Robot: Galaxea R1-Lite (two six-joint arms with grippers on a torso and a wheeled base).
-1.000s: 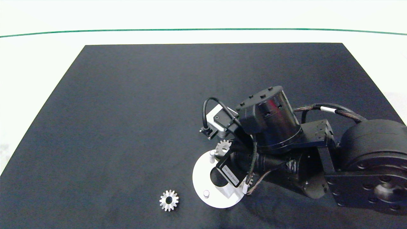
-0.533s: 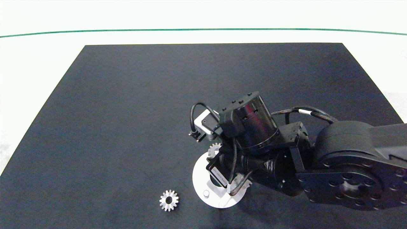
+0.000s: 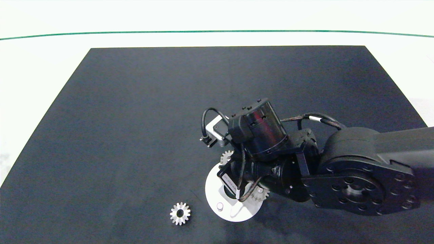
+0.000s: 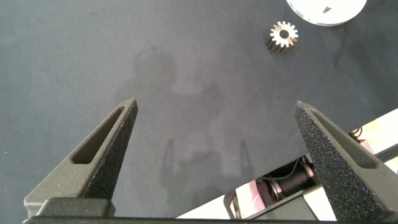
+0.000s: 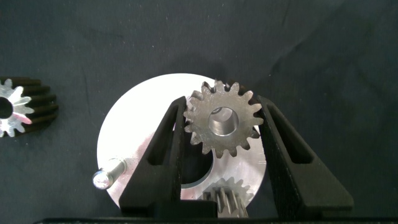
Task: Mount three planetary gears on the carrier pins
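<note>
Right tool [image 5: 222, 124] sits over the white disc [image 5: 134, 118], its two dark fingers pinching one silver-grey planetary gear [image 5: 224, 121] by the teeth, flat face up, round centre hole showing pale metal. Three gears counted: the pinched one, a second [image 5: 227, 190] on the disc close to the tool's base, partly hidden, and a third [image 3: 180, 213] lying loose on the table [image 3: 135, 118], apart from the disc on its left. All have pointed teeth and a bright machined finish. One short light-grey carrier pin [image 5: 107, 174] stands bare on the disc; the other pins cannot be made out. Disc is smooth, flat, ring-shaped. Table surface is matte black. Left tool [image 4: 217, 155] hangs over bare table, fingers spread wide, holding nothing.
</note>
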